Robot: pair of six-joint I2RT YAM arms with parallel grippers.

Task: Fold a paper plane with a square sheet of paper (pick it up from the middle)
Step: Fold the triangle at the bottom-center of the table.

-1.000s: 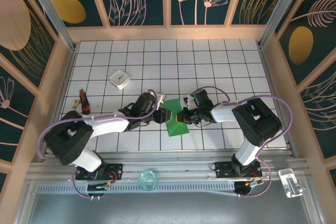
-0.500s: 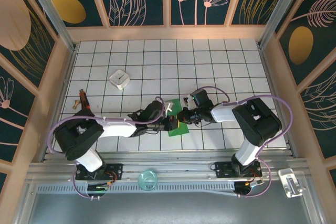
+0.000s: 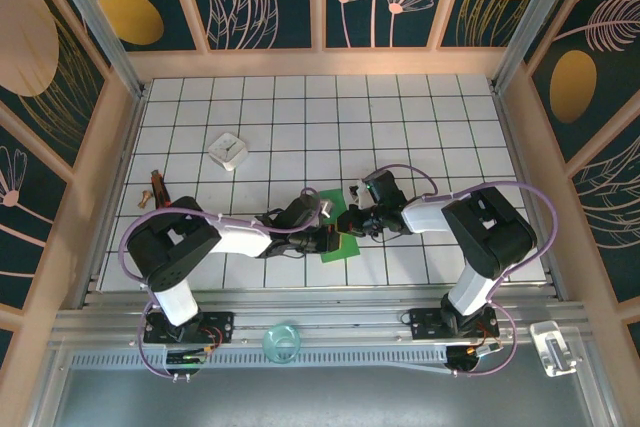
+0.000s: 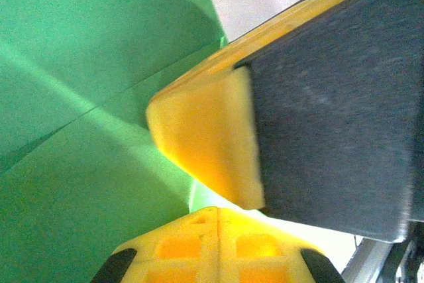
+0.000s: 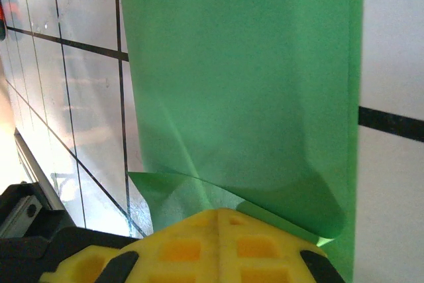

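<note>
the square sheet of paper [image 5: 245, 84], already creased, lies near the middle of the tiled surface [image 3: 420, 127], between the two arms. the right jaws are closed on its curled edge. the left jaws are closed too and pressed against the paper, though i cannot tell whether they pinch a layer. with both so close together, a sideways drag could tear the thin sheet or skew the crease, or the two could collide.

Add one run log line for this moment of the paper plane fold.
stage: mid-fold | square sheet of paper: creased, on tiled table | left gripper: shut, at the paper | right gripper: shut, at the paper
</note>
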